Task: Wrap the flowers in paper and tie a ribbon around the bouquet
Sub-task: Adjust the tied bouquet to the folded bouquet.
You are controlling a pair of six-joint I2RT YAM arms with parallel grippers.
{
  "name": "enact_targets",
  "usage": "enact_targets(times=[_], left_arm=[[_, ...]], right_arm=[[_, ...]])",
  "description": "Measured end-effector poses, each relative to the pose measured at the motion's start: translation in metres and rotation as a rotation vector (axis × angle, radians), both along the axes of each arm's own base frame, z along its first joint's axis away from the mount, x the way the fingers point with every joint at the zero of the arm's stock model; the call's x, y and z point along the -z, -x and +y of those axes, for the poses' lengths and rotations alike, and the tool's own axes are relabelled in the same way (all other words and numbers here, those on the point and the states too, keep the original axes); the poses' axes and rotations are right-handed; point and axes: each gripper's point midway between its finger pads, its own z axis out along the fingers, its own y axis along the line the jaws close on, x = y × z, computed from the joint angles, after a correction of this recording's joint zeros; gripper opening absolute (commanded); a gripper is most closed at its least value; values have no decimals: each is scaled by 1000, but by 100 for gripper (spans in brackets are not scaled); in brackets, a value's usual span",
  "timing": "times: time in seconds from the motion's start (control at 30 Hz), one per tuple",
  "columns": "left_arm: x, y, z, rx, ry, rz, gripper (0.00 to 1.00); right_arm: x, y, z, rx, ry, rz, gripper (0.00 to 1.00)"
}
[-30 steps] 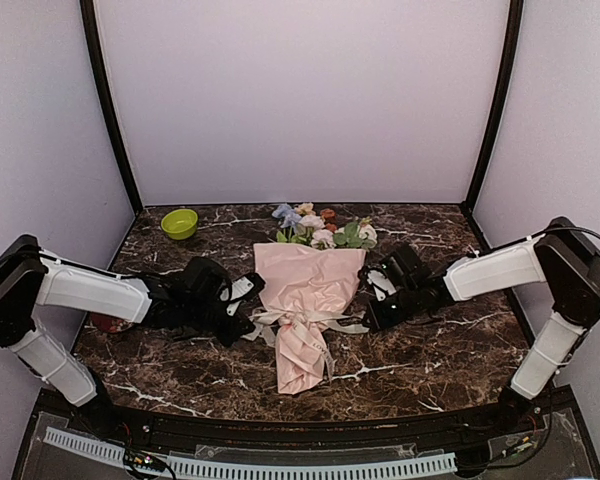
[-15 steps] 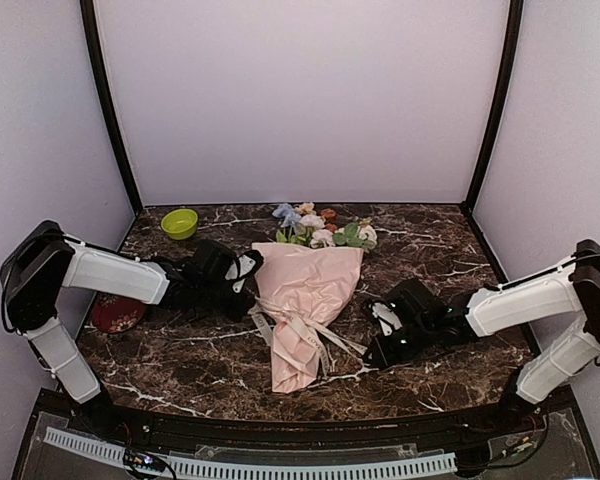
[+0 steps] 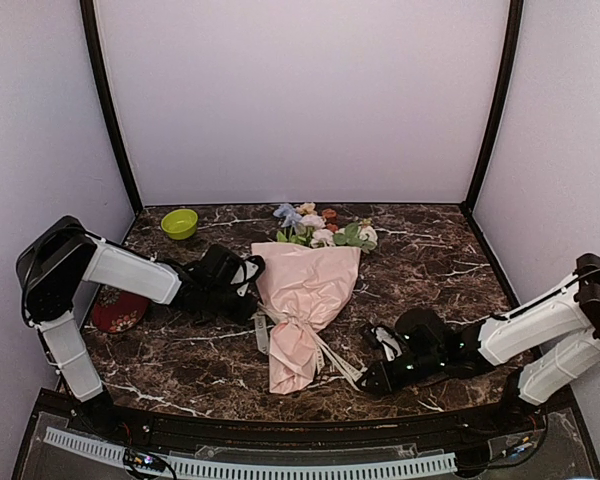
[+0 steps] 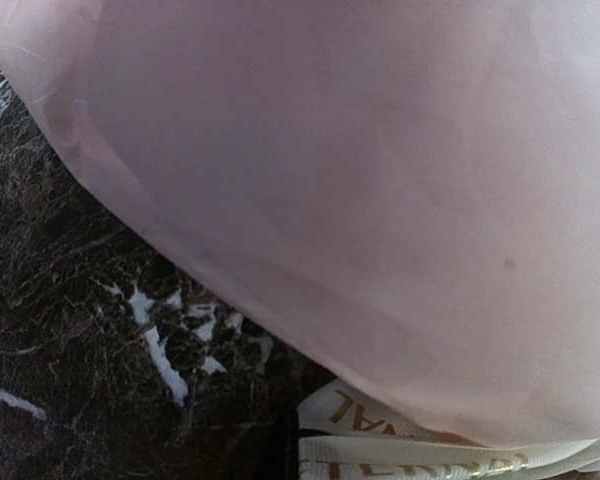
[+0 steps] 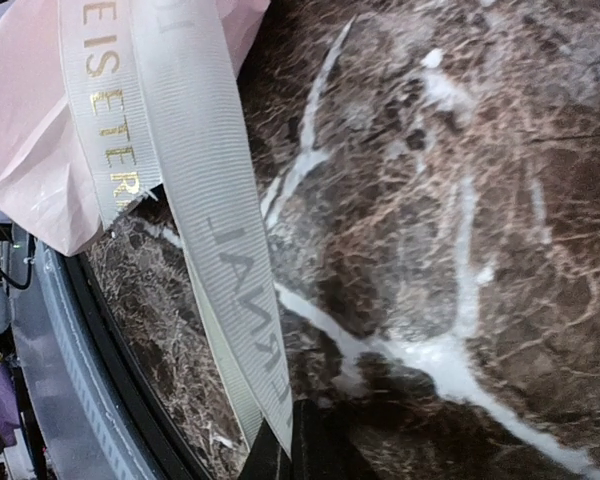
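The bouquet (image 3: 305, 285) lay on the table (image 3: 435, 255) between the grippers, just right of the left gripper (image 3: 251, 293) and left of the right gripper (image 3: 368, 378). The ribbon (image 3: 332, 352) ran from the bouquet's waist to the right gripper's tips. A bowl (image 3: 180, 223) sat beyond the left gripper, and a dish (image 3: 116, 313) lay to that gripper's left.

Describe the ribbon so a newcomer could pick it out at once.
On the dark marble table, find the pink paper bouquet lying in the middle. The ribbon is the flat cream band cinching its narrow waist, one tail running to the right gripper; only it carries gold lettering.
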Motion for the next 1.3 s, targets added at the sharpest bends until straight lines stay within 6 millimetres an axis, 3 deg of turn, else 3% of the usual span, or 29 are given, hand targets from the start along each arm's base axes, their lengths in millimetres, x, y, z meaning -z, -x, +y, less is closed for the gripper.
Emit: enact_targets(times=[0.13, 0.37, 0.63, 0.77, 0.87, 1.0, 1.07, 1.17, 1.3], left_arm=[[0, -1, -1, 1, 7, -2, 0], [0, -2, -2, 6, 23, 0, 0], [1, -2, -2, 15, 48, 11, 0], [1, 7, 1, 23, 82, 17, 0], [1, 24, 7, 30, 110, 28, 0], [1, 47, 3, 59, 147, 39, 0], [2, 57, -5, 85, 163, 41, 0], [1, 71, -19, 138, 181, 53, 0], [1, 84, -30, 183, 206, 77, 1]], right_arm=[[0, 11, 7, -24, -32, 33, 0], [2, 22, 0, -6, -87, 79, 0], [-2, 21, 5, -21, -72, 95, 0], [-5, 4, -4, 1, 12, 60, 0], [-19, -40, -20, 100, 74, -17, 0], [-47, -102, -35, 213, 104, -136, 11], [-59, -127, -38, 242, 114, -192, 27], [-65, -140, -35, 221, 132, -231, 49], [-56, -135, -45, 190, 200, -223, 67]])
